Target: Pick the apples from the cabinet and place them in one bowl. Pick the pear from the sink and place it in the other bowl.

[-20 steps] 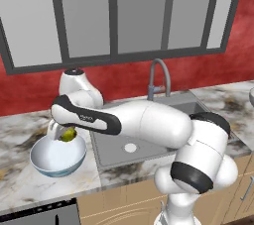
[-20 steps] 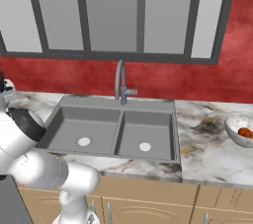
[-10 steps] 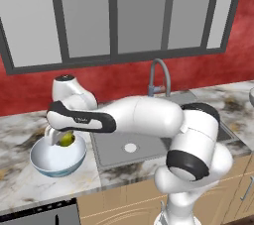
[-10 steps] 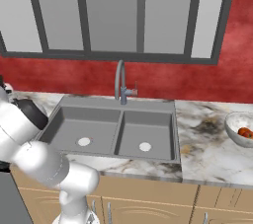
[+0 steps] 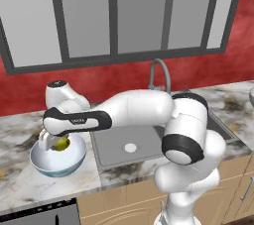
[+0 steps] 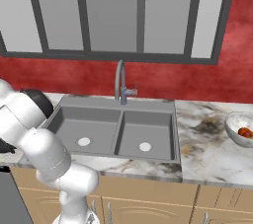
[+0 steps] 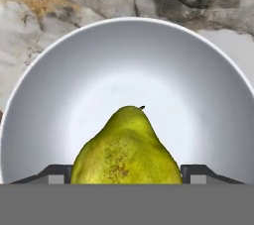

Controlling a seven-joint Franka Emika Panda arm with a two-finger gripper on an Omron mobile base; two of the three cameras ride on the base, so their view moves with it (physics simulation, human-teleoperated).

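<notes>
My gripper (image 5: 52, 141) is shut on the yellow-green pear (image 5: 61, 144), holding it just inside the glossy bluish-white other bowl (image 5: 57, 162) on the counter left of the sink (image 5: 130, 144). In the hand view the pear (image 7: 126, 152) stands between my dark fingertips (image 7: 57, 173), stem pointing away, with the bowl's pale inside (image 7: 124, 70) right beneath it. The frosted grey-white bowl (image 6: 236, 125) sits on the counter at the far right of the sink (image 6: 116, 131), with red apples (image 6: 245, 132) lying in it. The cabinet is in view below the counter.
A tall curved grey faucet (image 6: 120, 82) rises behind the double basin. A red wall and grey-framed panels back the marble counter (image 6: 207, 149). My arm stretches leftward over the left basin. Drawer fronts run below the counter edge.
The hand with the pear has sunk a little lower and slightly left, into the bluish-white bowl. The grip has stayed the same.
</notes>
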